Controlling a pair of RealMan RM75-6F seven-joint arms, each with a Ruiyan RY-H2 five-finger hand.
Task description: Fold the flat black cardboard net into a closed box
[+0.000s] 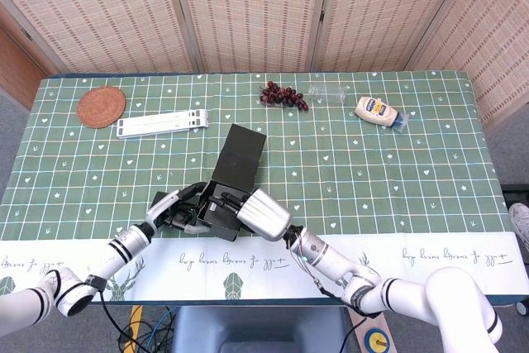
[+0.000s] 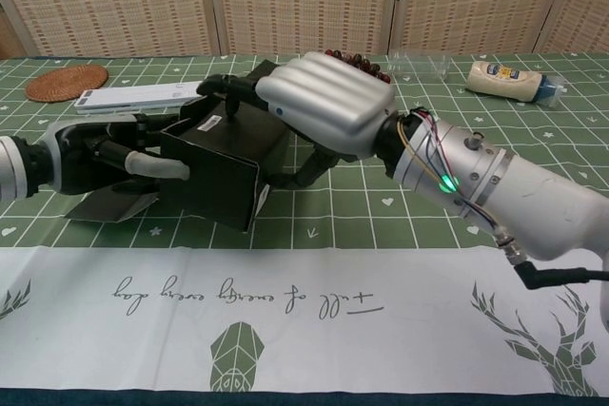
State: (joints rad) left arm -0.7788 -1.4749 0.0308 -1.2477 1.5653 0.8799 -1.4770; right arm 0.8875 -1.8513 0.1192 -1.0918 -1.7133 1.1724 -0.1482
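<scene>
The black cardboard box (image 1: 234, 173) (image 2: 214, 166) is partly folded and lies near the table's front edge, with a long panel stretching away from me. A loose flap (image 2: 112, 204) lies flat on the cloth by my left hand. My left hand (image 1: 175, 208) (image 2: 105, 150) grips the box's left side, fingers laid along its wall. My right hand (image 1: 258, 213) (image 2: 328, 109) covers the box's top right, its fingers curled over the upper edge and its thumb against the right side. A white label shows on the box top.
A white keyboard-like bar (image 1: 162, 123), a woven coaster (image 1: 101, 106), grapes (image 1: 283, 96), a clear plastic bottle (image 1: 330, 93) and a mayonnaise bottle (image 1: 378, 111) lie along the far half of the green tablecloth (image 1: 397, 171). A white printed strip (image 2: 304, 320) runs along the front edge.
</scene>
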